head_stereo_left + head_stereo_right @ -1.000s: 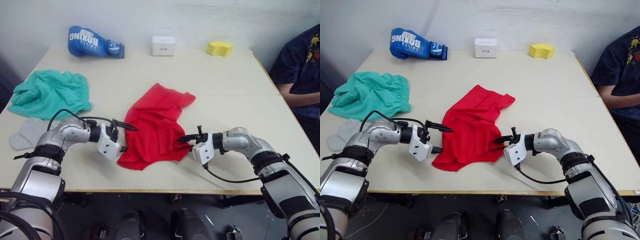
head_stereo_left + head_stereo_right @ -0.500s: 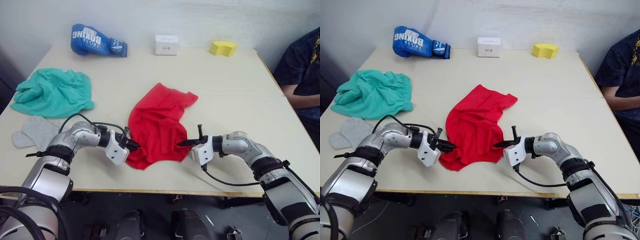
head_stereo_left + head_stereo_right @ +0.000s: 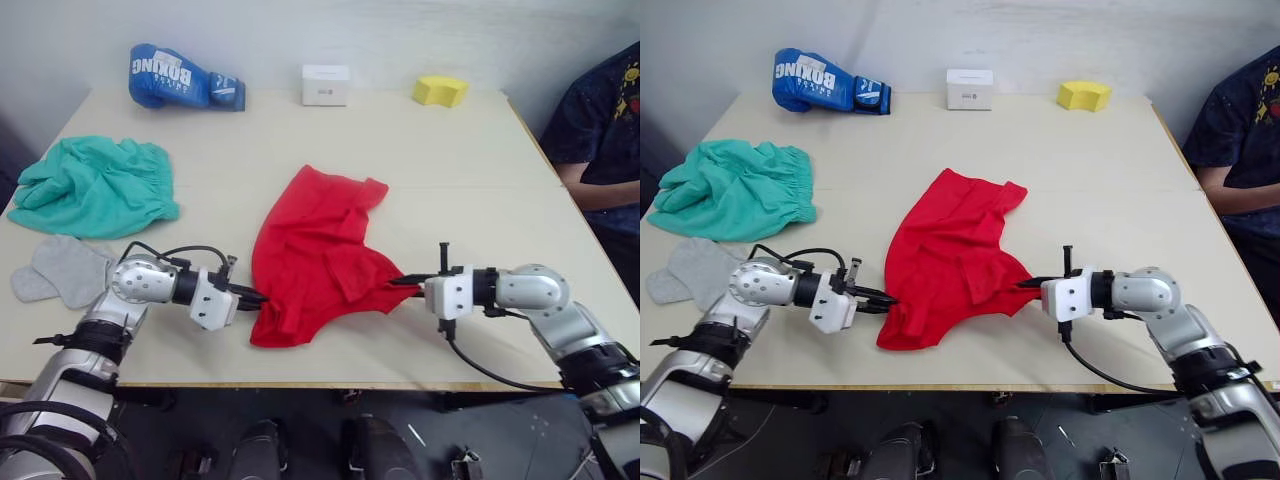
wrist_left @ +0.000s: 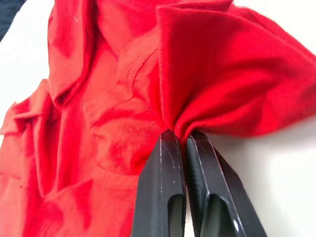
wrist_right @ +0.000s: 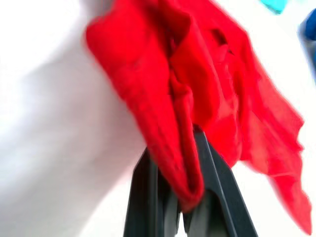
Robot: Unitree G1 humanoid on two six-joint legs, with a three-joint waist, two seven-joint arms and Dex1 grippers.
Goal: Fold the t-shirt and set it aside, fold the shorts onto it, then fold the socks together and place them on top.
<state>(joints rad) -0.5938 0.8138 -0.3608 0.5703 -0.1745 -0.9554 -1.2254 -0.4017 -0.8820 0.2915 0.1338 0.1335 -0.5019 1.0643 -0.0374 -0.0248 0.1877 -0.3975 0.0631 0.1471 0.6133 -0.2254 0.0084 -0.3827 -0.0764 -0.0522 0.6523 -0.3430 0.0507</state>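
Note:
The red t-shirt (image 3: 315, 250) lies crumpled in the middle of the table. My left gripper (image 3: 254, 296) is shut on its near left edge, the cloth bunched between the fingers (image 4: 170, 168). My right gripper (image 3: 397, 281) is shut on its near right edge, with a fold draped over the fingertips (image 5: 195, 163). The cloth is stretched between the two grippers. The teal shorts (image 3: 90, 185) lie bunched at the far left of the table. Two light grey socks (image 3: 60, 272) lie flat just in front of the shorts, near the left edge.
A blue boxing glove (image 3: 180, 78), a white box (image 3: 325, 85) and a yellow sponge (image 3: 438, 91) stand along the table's far edge. A person in a dark patterned shirt (image 3: 600, 130) sits at the right side of the table (image 3: 470, 170).
My left gripper has moved in to the shirt's left edge and shut on it. My right gripper has pulled the shirt's right edge out to the right. The camera shifted a little.

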